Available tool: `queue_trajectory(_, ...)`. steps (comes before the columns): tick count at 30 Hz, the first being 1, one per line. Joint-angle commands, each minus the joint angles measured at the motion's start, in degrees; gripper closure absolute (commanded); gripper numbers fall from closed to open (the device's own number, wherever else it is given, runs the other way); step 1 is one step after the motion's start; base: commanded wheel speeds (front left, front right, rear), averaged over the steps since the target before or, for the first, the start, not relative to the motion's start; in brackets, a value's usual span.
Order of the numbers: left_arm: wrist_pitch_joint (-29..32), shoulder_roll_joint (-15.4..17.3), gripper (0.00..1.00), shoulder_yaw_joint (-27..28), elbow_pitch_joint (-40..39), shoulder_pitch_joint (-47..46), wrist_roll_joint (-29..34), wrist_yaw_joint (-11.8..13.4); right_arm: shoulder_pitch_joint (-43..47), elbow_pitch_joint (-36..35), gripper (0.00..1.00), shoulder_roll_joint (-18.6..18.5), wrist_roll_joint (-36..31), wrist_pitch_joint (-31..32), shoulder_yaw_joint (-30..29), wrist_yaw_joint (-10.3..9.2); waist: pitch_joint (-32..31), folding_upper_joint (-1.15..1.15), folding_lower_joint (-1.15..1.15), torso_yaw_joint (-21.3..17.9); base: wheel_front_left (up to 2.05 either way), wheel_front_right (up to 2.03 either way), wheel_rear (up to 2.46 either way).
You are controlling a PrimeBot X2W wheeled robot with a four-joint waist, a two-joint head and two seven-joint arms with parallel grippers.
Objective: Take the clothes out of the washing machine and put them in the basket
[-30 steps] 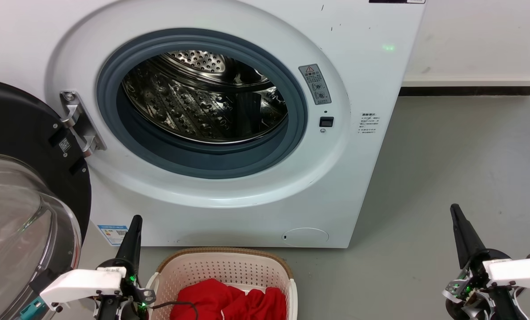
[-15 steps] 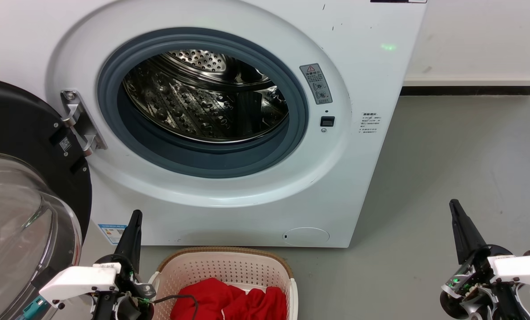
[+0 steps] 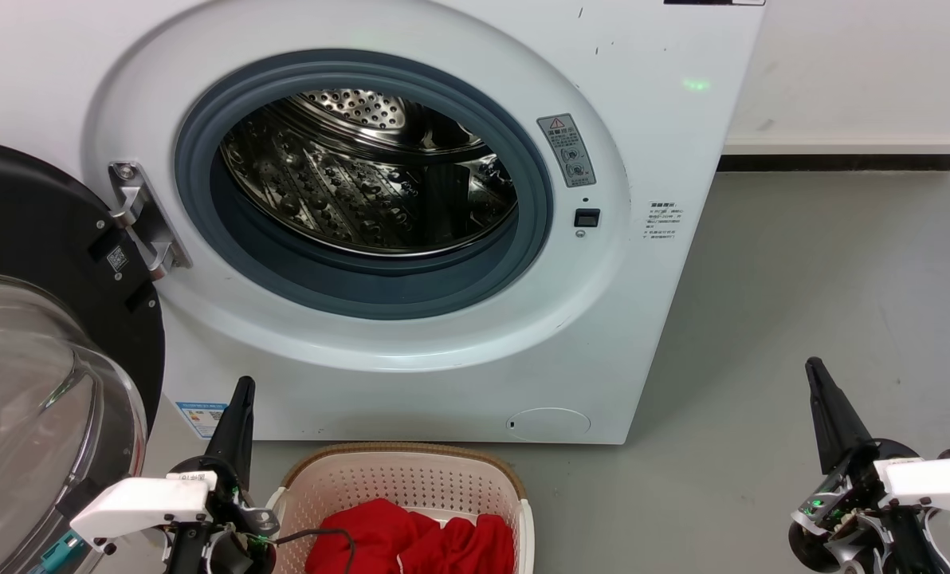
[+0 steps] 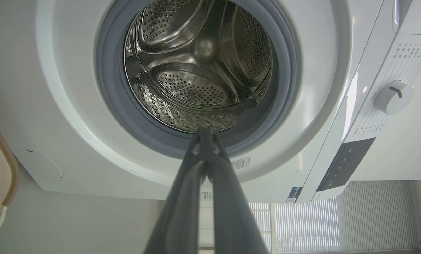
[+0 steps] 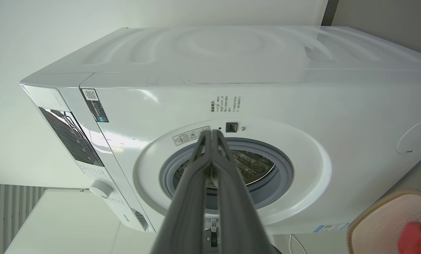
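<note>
The white washing machine (image 3: pixel 650 119) stands with its porthole open, and the steel drum (image 3: pixel 363 183) shows bare metal. The cream basket (image 3: pixel 399 478) with a brown rim sits on the floor in front, holding the red clothes (image 3: pixel 411 542). My left gripper (image 3: pixel 244 389) is shut, beside the basket's left edge, fingers pointing up at the machine. My right gripper (image 3: pixel 814 368) is shut, far to the right over the grey floor. In the left wrist view the shut gripper (image 4: pixel 206 131) points at the drum (image 4: pixel 200 67). The right wrist view shows its shut gripper (image 5: pixel 212 133), the machine (image 5: pixel 231 84) and clothes (image 5: pixel 420 238) in the basket (image 5: pixel 383 215).
The black-rimmed glass door (image 3: pixel 37 375) hangs open at the left, close to my left arm. Grey floor (image 3: pixel 826 271) stretches to the right of the machine, up to a white wall with a dark skirting strip (image 3: pixel 834 163).
Between one second and half a second ago both grippers rose a little in the head view. Since then nothing has visibly moved.
</note>
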Motion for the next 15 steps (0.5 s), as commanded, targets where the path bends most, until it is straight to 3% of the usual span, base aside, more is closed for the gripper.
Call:
queue_trajectory(1,0.2,-0.1,1.0,0.2,0.0,-0.4,-0.1,-0.2,-0.7,0.1,1.0,-0.3,0.2,0.1,0.0,-0.02,0.0,0.0,0.0,0.0,0.0,0.0,0.0)
queue_trajectory(15,0.2,-0.1,1.0,0.2,0.0,-0.4,-0.1,-0.2,-0.7,0.1,1.0,-0.3,0.2,0.1,0.0,-0.02,0.0,0.0,0.0,0.0,0.0,0.0,0.0)
